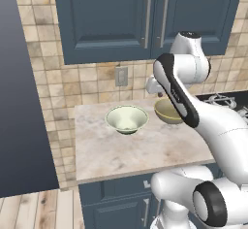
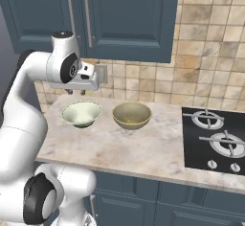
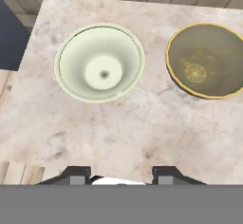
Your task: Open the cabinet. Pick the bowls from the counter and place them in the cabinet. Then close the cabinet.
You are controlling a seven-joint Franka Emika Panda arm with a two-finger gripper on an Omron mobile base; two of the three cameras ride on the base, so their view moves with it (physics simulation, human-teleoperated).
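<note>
Marbled counter (image 1: pixel 135 150) carries cream-green bowl (image 1: pixel 127 119) beside mustard bowl (image 1: pixel 167 112), below the shut cabinet (image 1: pixel 116 19); gripper (image 3: pixel 121 173) hovers above, fingers apart and empty; bowls look rigid, light, probably slick, so pinch the rim.

Cream-green bowl (image 3: pixel 99 62) and mustard bowl (image 3: pixel 207 60) sit apart on the marbled counter (image 3: pixel 142 128), seemingly empty.

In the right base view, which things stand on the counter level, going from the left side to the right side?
gripper above the counter's front part → pale cream-green bowl → mustard yellow-brown bowl → bare counter → black stovetop
</note>
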